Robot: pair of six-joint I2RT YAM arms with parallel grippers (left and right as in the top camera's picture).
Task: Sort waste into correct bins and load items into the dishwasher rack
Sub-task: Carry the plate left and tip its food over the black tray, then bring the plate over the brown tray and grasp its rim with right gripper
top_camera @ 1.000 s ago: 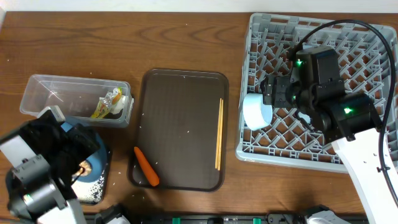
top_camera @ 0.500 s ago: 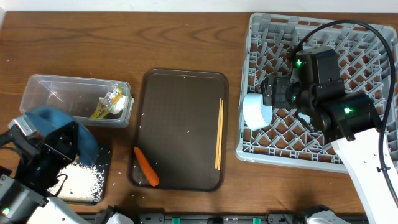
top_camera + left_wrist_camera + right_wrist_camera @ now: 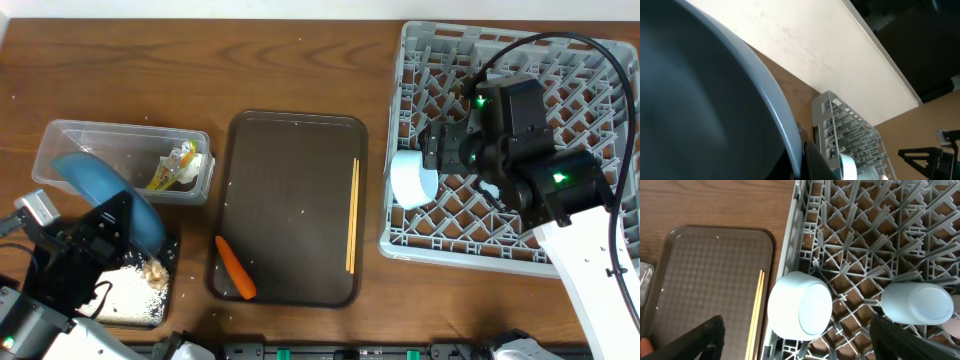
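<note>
My left gripper is shut on the rim of the large blue plate, which it holds steeply tilted above the black tray. White rice and a small brown lump lie on that tray. The plate fills the left side of the left wrist view. The clear tub holds the yellow-green wrapper and white paper. The carrot and chopsticks lie on the brown serving tray. My right gripper is open over the grey rack, above the light blue cup. The small blue cup and a pink cup edge sit in the rack.
The serving tray lies between the tub and the rack. A few rice grains are scattered on the serving tray and the wood table. My right arm covers much of the rack's middle in the overhead view.
The plate has gone from lying flat over the black tray to steeply tilted and raised. The rice, then the brown lump, slid off onto the black tray. The right arm has not moved.
</note>
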